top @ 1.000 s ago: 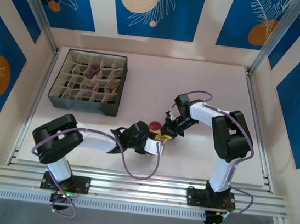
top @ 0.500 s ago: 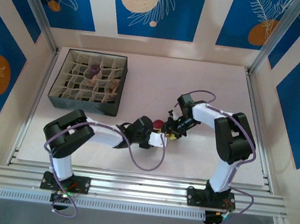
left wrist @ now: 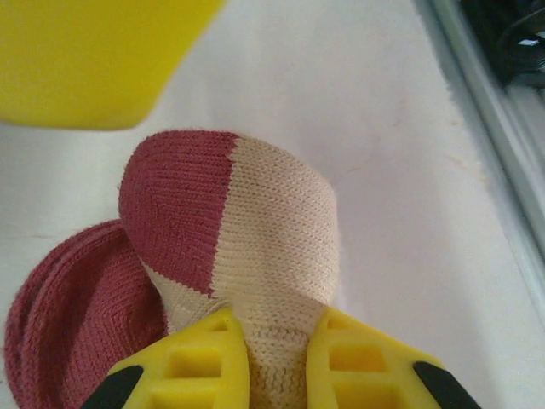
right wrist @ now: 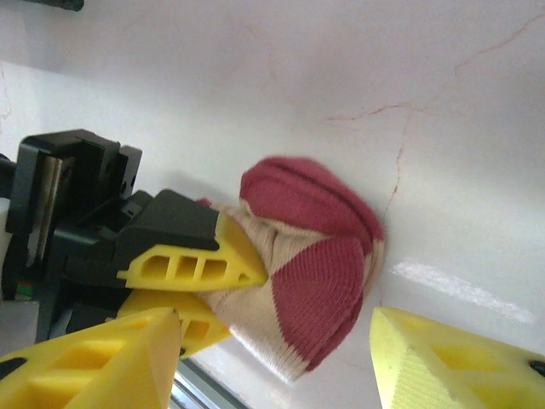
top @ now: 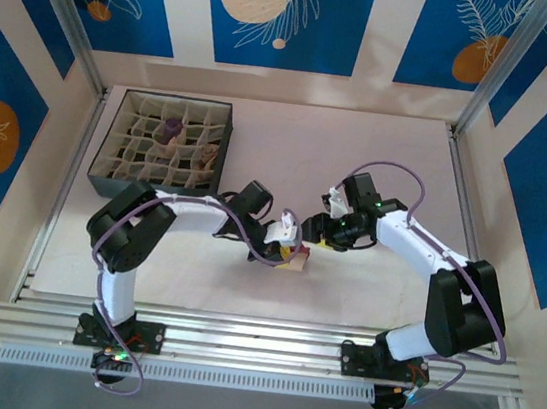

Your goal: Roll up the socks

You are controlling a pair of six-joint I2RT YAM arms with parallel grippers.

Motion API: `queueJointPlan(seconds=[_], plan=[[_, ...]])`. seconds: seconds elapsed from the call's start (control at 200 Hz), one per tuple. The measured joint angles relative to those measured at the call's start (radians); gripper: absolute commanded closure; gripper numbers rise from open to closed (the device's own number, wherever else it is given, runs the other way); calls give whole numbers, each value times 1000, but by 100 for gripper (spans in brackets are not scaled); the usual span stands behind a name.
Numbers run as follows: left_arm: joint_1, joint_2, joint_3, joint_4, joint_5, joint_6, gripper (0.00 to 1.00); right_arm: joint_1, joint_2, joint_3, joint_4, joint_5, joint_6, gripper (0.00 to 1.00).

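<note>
1. The left gripper (left wrist: 277, 362) is clamped on the rolled tan sock (left wrist: 272, 230) with the dark-red toe.
2. The right gripper (right wrist: 272, 358) stands open, above and to the right of that sock.
3. The sock is near the middle of the table (top: 390, 159), between both grippers.
4. A purple sock (top: 170, 130) lies in the divided box (top: 144, 191), far left.

You have open table (top: 390, 159) behind and to the right of centre. The box (top: 104, 170) blocks the back-left corner. At centre, the left gripper (left wrist: 277, 366) pinches the sock (left wrist: 255, 230), which lies beyond and below the right gripper (right wrist: 274, 332)'s spread fingers. The left arm (top: 190, 207) bars approach from the left.
</note>
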Motion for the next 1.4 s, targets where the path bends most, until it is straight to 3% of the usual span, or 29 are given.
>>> queueJointPlan(seconds=[0.31,0.725,0.865,1.005,1.401], plan=[[38,93,106,-108,95,-163,100,28,62,-59,78,-23,41,39],[52,140,135,-88,146,-332,88,50,127,-66,134,-33,59,46],[54,142,134,-97,123,-343,83,65,206,-20,137,-53,90,69],[64,113,89,-66,104,-347,79,90,266,48,104,-59,99,81],[58,-159,-229,241,-123,-245,65,136,354,143,38,-69,93,84]])
